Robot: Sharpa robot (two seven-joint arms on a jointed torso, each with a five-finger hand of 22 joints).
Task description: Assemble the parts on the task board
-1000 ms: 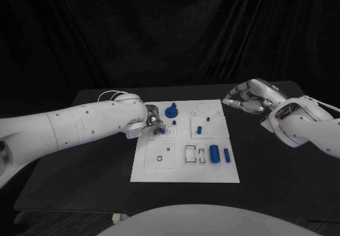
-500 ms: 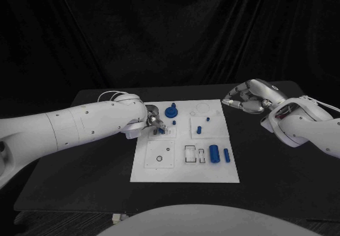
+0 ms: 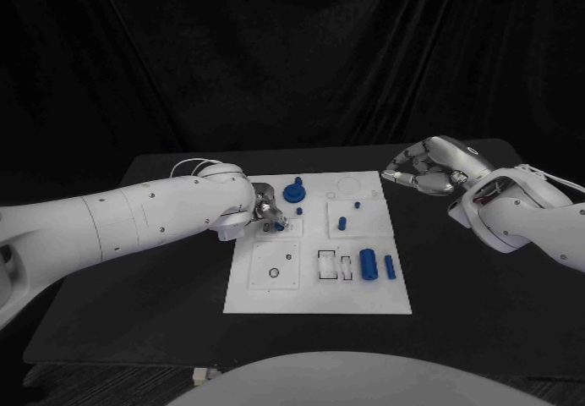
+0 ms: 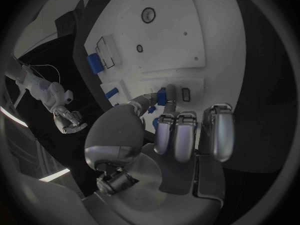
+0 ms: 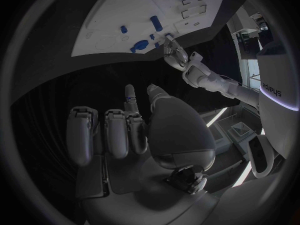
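The white task board [image 3: 319,292] lies mid-table. My left hand [image 3: 264,211] is over the board's left edge and pinches a small blue part [image 3: 278,224] between thumb and finger, right at the board surface. The left wrist view shows that part [image 4: 162,94] at the fingertips [image 4: 167,116], beside a small slot [image 4: 184,92]. My right hand [image 3: 425,170] hovers off the board's far right corner with its fingers curled in and nothing seen in them. It is the hand [image 5: 125,130] in the right wrist view.
On the board are a blue gear-like piece [image 3: 295,191], a short peg [image 3: 342,224], a thick cylinder [image 3: 367,261] and a slim one [image 3: 390,266]. Bare black table [image 3: 488,288] lies to both sides.
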